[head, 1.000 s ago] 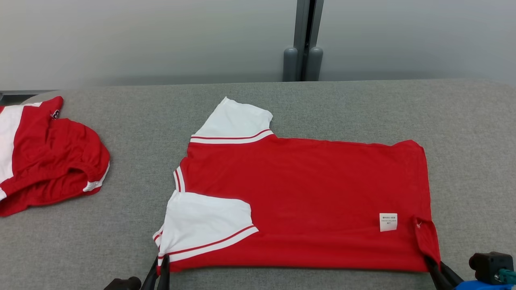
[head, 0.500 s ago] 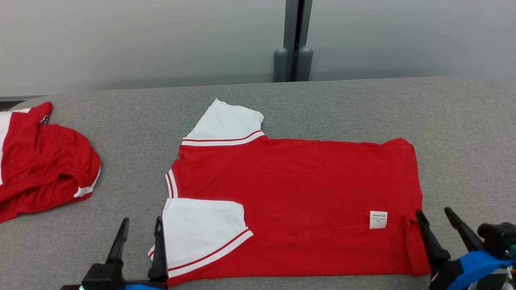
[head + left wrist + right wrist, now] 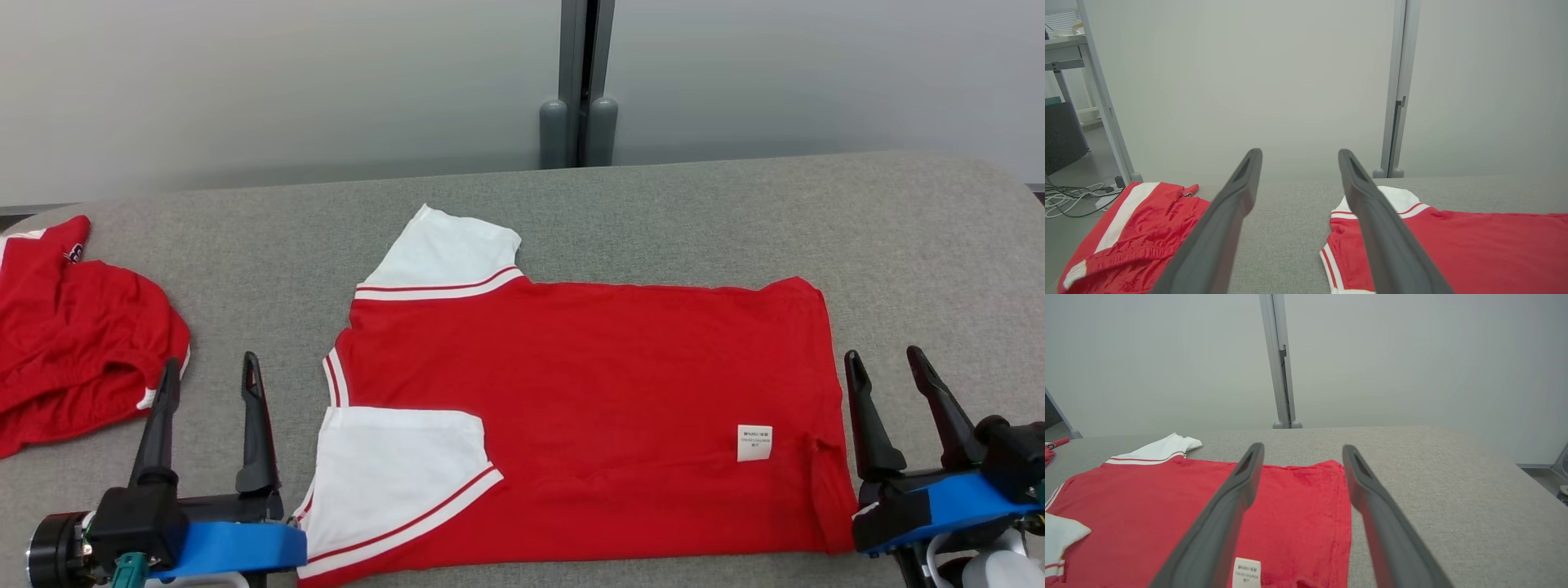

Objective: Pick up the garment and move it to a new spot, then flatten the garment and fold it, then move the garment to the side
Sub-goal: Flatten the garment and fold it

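The red T-shirt [image 3: 588, 392] lies flat in the middle of the grey table [image 3: 735, 212]. The left gripper [image 3: 210, 360] at 8 o'clock and the right gripper [image 3: 882, 353] at 4 o'clock are wide open and empty.

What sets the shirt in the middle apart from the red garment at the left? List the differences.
The shirt lies spread flat; the red garment sits bunched in a heap. The shirt has white sleeves; the red garment shows a white stripe. The shirt lies mid-surface; the red garment is at the left edge. Both are red with white trim, on the grey surface.
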Controlling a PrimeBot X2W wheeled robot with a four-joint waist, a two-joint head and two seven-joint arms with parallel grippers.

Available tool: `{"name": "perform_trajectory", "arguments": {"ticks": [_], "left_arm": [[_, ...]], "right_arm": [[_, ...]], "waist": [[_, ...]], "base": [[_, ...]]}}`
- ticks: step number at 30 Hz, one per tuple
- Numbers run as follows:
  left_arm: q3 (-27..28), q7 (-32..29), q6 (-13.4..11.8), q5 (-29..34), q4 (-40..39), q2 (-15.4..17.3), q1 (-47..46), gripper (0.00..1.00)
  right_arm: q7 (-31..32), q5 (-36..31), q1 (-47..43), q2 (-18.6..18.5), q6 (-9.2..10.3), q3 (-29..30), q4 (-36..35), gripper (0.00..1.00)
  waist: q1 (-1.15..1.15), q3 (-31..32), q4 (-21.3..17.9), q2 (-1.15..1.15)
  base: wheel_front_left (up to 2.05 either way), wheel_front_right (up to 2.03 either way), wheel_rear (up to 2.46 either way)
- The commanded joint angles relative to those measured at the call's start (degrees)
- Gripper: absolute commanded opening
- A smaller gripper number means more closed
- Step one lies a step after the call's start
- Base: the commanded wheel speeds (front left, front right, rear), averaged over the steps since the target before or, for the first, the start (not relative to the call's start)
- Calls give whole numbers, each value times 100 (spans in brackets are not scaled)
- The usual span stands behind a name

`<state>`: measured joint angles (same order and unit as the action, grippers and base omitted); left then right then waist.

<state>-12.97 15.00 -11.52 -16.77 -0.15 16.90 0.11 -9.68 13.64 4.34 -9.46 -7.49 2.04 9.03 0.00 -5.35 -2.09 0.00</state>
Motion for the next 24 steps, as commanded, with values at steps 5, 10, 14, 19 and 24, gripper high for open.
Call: {"name": "perform_trajectory", "arguments": {"ticks": [5,10,14,19,24], "left_arm": [[402,23,177,188,-55,-192,-5,100],[602,23,382,362,158,-274,107,100],[660,24,514,450,343,-370,144,99],[774,24,631,539,491,-456,126,100],[862,24,733,595,584,-531,73,100]], "right_arm": [[-269,-83,109,181,0,66,200,100],[-356,-99,55,302,0,63,441,100],[-374,-136,49,335,0,70,611,100],[-389,-135,142,334,0,70,741,100],[-398,-142,178,325,0,88,816,100]], "waist": [[0,-16,-33,0],[0,1,-48,0],[0,16,-36,0],[0,6,-31,0],[0,-16,-32,0]], "base": [[0,0,0],[0,0,0],[0,0,0],[0,0,0],[0,0,0]]}}
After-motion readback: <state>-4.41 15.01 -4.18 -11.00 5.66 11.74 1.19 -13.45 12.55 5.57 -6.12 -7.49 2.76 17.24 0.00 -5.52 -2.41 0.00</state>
